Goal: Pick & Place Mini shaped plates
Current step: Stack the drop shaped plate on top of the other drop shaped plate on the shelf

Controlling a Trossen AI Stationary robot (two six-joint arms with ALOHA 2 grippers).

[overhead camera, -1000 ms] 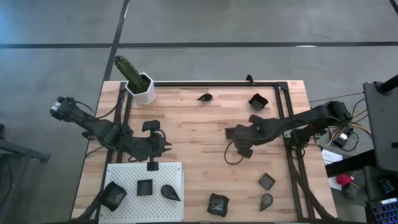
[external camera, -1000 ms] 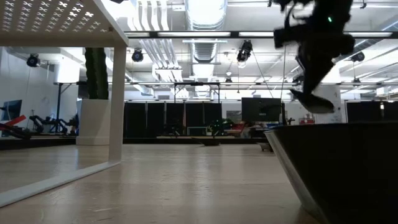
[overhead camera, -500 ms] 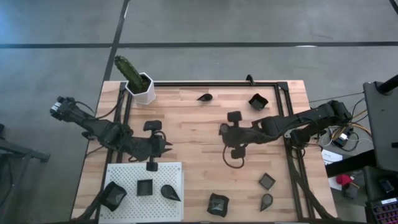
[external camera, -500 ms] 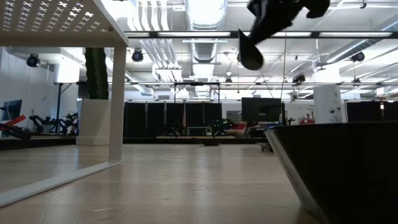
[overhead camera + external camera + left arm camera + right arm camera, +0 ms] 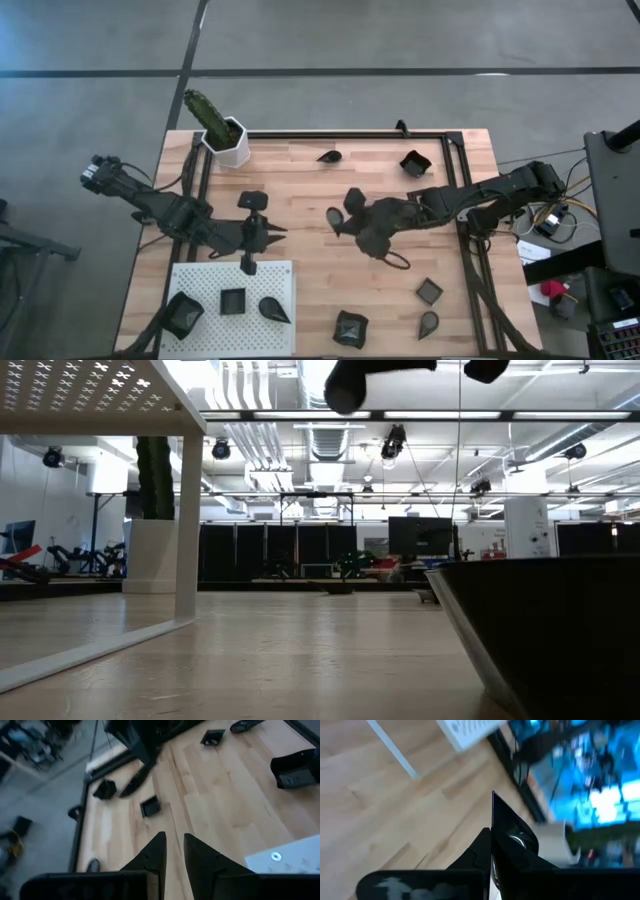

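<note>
Mid-table | right end effector pinching thin dark plate | bare wood

The surface looks like pale butcher-block wood, smooth with a soft satin sheen. Beside the white board, matt plastic full of little holes, the small plates look like dull black plastic, same as both arms.

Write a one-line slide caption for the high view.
Right pincer carries a dark plate over mid-table toward the left pincer, near the white board.
</note>
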